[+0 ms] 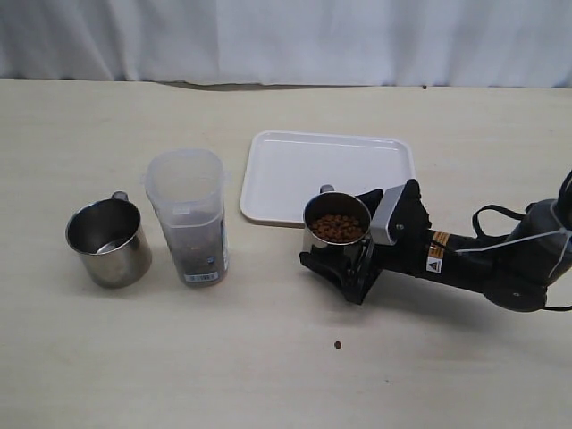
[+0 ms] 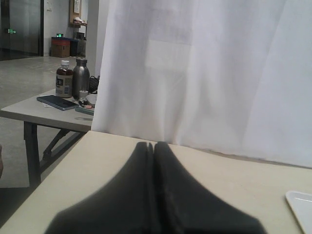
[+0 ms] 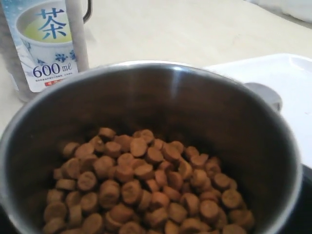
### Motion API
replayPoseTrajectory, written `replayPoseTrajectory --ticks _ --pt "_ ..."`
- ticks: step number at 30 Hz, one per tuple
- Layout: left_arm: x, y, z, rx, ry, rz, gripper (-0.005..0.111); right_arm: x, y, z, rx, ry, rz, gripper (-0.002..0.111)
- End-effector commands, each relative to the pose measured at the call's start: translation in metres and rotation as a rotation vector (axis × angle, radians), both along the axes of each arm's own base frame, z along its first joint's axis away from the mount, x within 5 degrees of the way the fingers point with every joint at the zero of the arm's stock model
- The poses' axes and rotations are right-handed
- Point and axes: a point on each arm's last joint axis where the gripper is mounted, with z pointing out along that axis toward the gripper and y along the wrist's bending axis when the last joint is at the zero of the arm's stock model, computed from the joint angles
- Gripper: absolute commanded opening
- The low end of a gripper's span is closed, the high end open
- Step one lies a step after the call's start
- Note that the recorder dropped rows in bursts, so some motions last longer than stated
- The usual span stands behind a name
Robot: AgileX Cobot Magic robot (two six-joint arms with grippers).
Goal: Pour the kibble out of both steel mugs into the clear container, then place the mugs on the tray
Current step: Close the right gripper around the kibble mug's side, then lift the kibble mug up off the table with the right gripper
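Observation:
A steel mug holding kibble stands just in front of the white tray. My right gripper is part open around this mug, one finger on each side. In the right wrist view the mug and its kibble fill the picture. The clear container stands to the left with some kibble at its bottom; its label shows beyond the mug. The other steel mug stands empty at far left. My left gripper is shut on nothing and is outside the exterior view.
One stray pellet lies on the table in front of the kibble mug. A white curtain hangs along the table's far edge. The left wrist view shows a tray corner and a side table with bottles.

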Motion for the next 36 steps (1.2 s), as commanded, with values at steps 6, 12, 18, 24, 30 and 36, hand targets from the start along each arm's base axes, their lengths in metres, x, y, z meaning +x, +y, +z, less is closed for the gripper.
replayPoseTrajectory --ticks 6,12,18,24,30,36 --pt "-0.0003 0.0003 -0.0008 -0.008 -0.001 0.003 0.0 0.0025 -0.0007 0.0009 0.026 0.036 -0.037 0.071" --pt "-0.0003 0.0003 -0.0008 -0.008 -0.001 0.003 0.0 0.0025 -0.0007 0.0009 0.03 0.046 -0.04 0.071" --pt "-0.0003 0.0003 -0.0008 -0.008 -0.001 0.003 0.0 0.0024 -0.0006 0.0009 0.029 0.044 -0.039 0.056" --pt "-0.0003 0.0003 -0.0008 -0.008 -0.001 0.003 0.0 0.0012 -0.0002 0.0008 0.018 0.022 -0.017 0.012" --pt "-0.0003 -0.0001 -0.0006 -0.007 -0.003 -0.002 0.0 0.0008 -0.0007 0.0017 0.017 0.019 -0.005 0.005" --pt "-0.0003 -0.0001 -0.0006 -0.007 -0.003 -0.002 0.0 -0.003 0.0014 0.0103 0.041 0.055 0.038 0.005"
